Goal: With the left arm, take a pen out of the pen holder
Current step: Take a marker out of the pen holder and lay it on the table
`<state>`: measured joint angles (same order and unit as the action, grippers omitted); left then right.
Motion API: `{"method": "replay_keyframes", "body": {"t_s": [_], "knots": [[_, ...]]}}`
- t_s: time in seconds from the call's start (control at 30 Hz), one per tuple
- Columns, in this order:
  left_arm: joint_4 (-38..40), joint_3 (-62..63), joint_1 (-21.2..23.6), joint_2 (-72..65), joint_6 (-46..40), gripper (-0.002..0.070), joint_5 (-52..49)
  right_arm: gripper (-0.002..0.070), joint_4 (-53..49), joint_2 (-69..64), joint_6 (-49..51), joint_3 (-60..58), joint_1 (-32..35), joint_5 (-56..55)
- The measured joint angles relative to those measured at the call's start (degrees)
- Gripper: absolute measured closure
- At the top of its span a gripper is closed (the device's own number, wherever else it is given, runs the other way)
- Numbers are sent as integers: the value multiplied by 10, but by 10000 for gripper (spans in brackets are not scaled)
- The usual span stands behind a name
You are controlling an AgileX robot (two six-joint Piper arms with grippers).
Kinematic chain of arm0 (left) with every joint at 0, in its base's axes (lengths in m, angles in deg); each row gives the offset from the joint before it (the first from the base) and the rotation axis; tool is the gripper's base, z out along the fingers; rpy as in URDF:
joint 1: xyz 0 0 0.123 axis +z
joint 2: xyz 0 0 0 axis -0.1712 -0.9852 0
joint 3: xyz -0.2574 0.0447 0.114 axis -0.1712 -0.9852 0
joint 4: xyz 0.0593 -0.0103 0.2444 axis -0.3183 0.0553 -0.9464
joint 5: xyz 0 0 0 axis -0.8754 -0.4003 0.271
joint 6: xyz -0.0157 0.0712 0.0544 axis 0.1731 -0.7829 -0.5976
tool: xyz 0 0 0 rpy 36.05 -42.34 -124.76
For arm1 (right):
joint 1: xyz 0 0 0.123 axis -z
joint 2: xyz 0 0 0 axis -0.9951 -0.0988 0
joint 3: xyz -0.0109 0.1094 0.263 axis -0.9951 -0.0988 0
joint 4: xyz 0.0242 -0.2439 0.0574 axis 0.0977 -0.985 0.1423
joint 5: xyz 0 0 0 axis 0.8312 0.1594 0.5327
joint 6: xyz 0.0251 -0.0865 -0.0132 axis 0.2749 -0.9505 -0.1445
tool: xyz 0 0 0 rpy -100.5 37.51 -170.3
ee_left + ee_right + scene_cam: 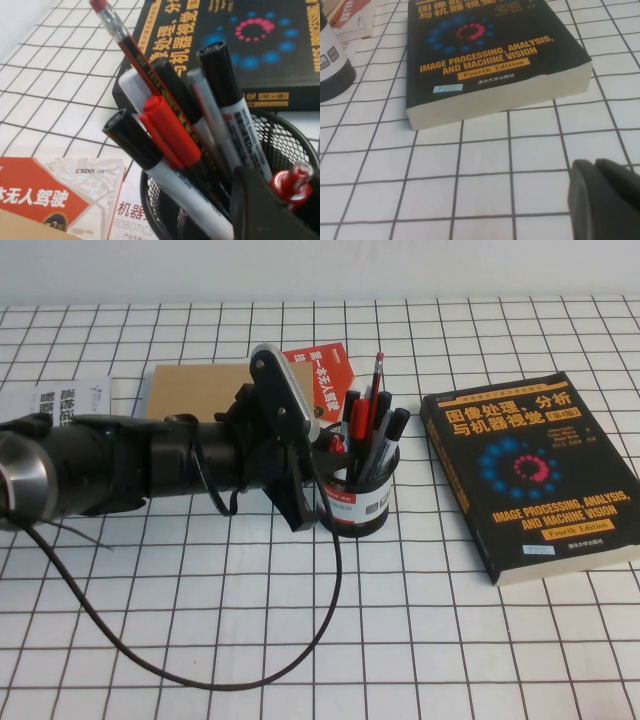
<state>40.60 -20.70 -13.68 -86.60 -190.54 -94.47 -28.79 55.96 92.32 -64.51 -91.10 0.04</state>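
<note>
High view: the left gripper (332, 454) sat at the pen holder's (362, 508) left rim, with the pens (372, 425) near upright just beyond it. Left wrist view: a red-topped pen (292, 182) rose beside that gripper, inside the holder; whether it was open, or held anything, could not be told. Right wrist view: the right gripper (602, 202) hung well apart from the holder, past the book (485, 65), its state also untellable.

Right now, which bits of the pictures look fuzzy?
High view: sharp, evenly lit, with the left gripper at the pen holder. Left wrist view: the pens are crisp, the left gripper fuzzy, the book behind soft. Right wrist view: the right gripper, over the table near the book, is a fuzzy dark lump.
</note>
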Motion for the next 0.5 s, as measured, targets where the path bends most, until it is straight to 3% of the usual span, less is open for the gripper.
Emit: {"method": "replay_keyframes", "body": {"t_s": [0.5], "knots": [[-2, 14, 0, 52, 7, 560, -5, 696, 0, 0, 0, 0, 0, 0]]}}
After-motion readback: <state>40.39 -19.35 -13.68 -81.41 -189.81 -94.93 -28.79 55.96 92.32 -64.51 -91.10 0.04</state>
